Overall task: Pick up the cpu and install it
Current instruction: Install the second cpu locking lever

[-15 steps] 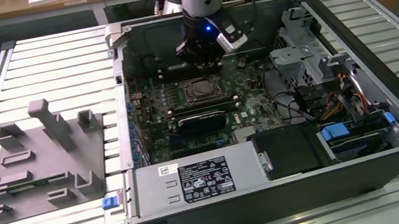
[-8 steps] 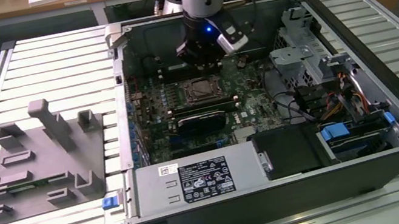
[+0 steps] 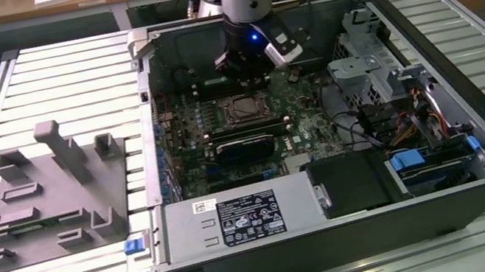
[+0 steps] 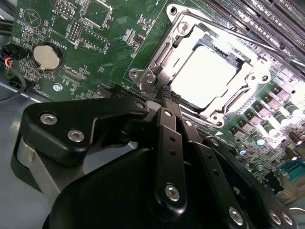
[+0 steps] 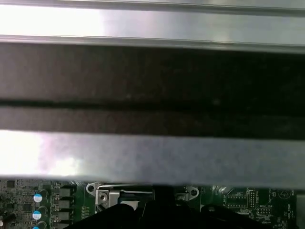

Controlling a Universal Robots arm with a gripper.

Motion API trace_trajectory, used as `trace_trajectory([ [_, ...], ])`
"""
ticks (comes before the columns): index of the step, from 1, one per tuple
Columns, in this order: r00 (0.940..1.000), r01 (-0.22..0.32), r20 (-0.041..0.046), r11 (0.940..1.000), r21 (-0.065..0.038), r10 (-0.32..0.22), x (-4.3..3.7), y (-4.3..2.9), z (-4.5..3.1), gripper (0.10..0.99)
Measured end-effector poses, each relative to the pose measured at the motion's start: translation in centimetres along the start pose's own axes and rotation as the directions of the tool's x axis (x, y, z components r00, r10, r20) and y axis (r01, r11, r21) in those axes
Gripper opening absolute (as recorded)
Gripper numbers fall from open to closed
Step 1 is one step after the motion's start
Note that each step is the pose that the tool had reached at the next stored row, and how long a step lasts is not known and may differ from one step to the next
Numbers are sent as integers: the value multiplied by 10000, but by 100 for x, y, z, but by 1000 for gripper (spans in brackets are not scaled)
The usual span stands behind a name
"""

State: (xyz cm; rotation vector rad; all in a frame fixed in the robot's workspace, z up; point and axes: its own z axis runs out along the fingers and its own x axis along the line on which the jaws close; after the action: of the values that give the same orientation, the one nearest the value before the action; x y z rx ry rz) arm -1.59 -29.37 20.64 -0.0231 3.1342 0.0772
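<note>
Arm: grey Universal Robots arm w/ black gripper (image 3: 251,67) reaches down into the open black desktop computer case (image 3: 341,238) lying on its side on the slatted aluminium table (image 3: 61,70). Gripper sits over the green motherboard (image 3: 220,121), just beside the socket on its far side in the exterior view.

Gripper state: in the second wrist view the black finger links (image 4: 167,143) run together to a narrow tip (image 4: 164,93) at the socket frame's edge; fingers look closed, nothing seen between them. Tip itself partly hidden, so prob. empty rather than certain.

CPU: small flat square chip w/ shiny silver-grey top (image 4: 205,71) lies inside the square metal-framed socket (image 4: 157,71), flat and square to the frame as far as glare allows. In the exterior view it's the pale square at board centre (image 3: 243,109).

Socket frame: load plate appears to lie around the chip; can't tell if the lever is latched.

Tray: grey plastic tray w/ upright blocks (image 3: 48,193) on the table at the exterior view's left, close beside the case.

Progress: pick and place look done, chip seated in socket. Left, by my reading: locking the retention lever, if not yet locked.
</note>
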Motion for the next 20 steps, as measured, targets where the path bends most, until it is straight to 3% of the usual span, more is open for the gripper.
trace_trajectory([
  [6,10000,0,0,10000,0,0,-1,-2,-99,106],
  [13,10000,1,-1,10000,2,-1,-2,3,-292,106],
  [17,10000,1,0,10000,-1,-1,-2,-23,-311,106],
  [20,10000,1,0,10000,-1,-1,-1,-99,-315,106],
])
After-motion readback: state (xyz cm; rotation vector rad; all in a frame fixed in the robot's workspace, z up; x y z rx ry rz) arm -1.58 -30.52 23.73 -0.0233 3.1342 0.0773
